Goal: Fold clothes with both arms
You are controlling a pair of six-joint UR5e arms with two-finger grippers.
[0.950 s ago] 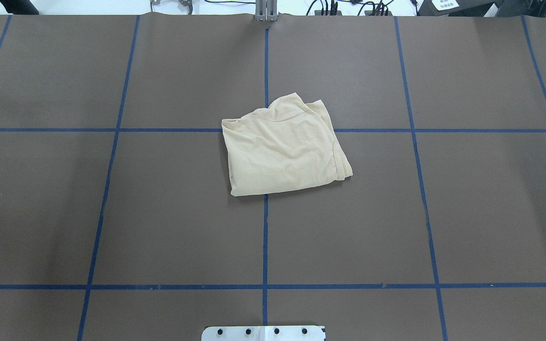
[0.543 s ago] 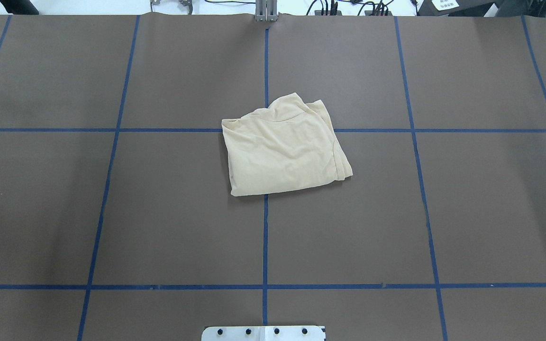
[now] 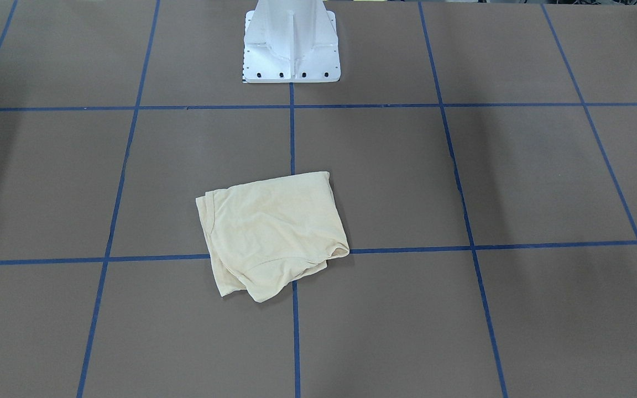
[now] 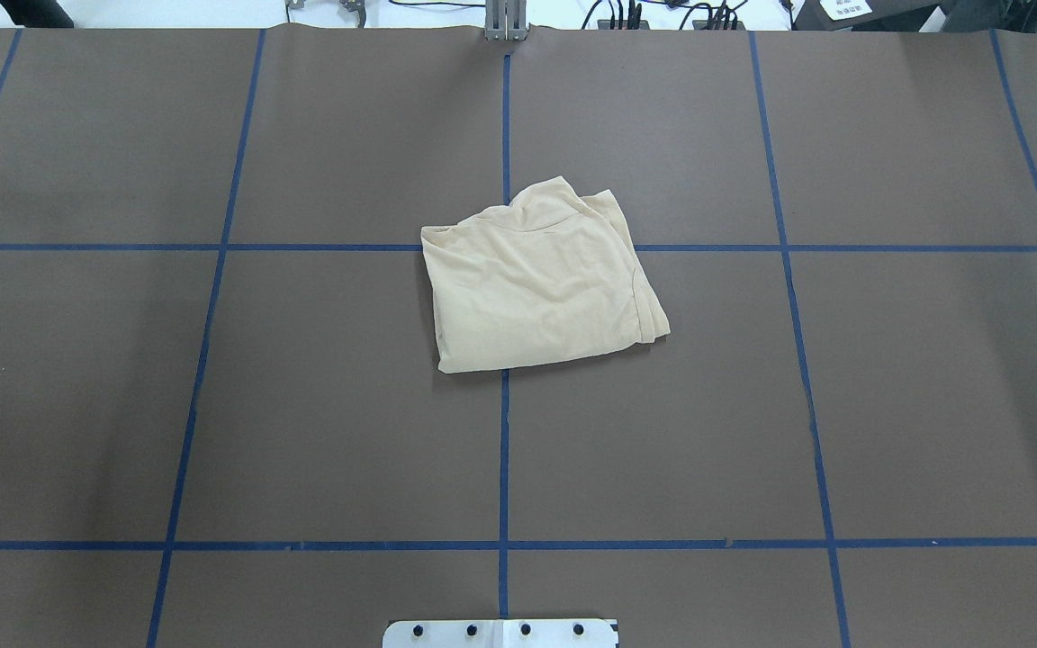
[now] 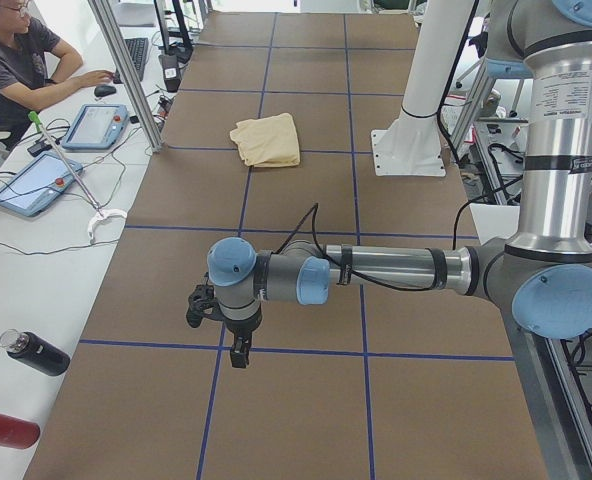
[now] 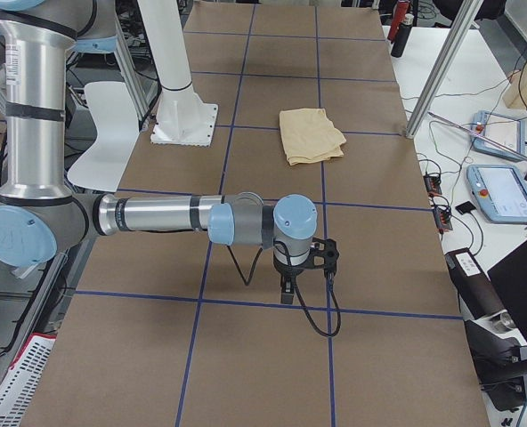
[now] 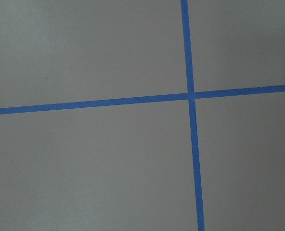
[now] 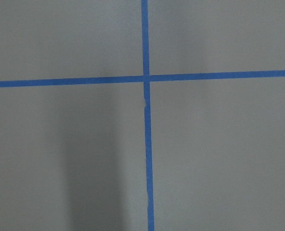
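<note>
Nothing had changed in the last second: the shirt (image 4: 536,279) lay exactly as it did a moment before, same outline, same wrinkles, and neither arm came into the overhead view. To me this meant that the folding was probably finished, or at least paused, because no tool was near the cloth.

The shirt was in the middle of the counter (image 4: 302,405), lying on the crossing of two blue tape lines (image 4: 505,450), in front of the white pedestal base (image 3: 291,50). It was folded into a compact, nearly square packet, plain side up; I could not see the print. The curved neck seam was on the far edge, so the neck end pointed away from the robot, toward the operators' side. The long axis was weak, but it ran across the counter from the robot's left to its right, turned a little so that the right end was slightly farther from the robot. On the right edge some layers showed one under the other.

The left tool (image 5: 238,348) hung low over the counter at the robot's left end, well apart from the shirt. The right tool (image 6: 286,286) hung the same way at the other end. Both showed only in the side views, so I could not tell if their fingers were apart or together. Each wrist camera saw only bare counter and tape
</note>
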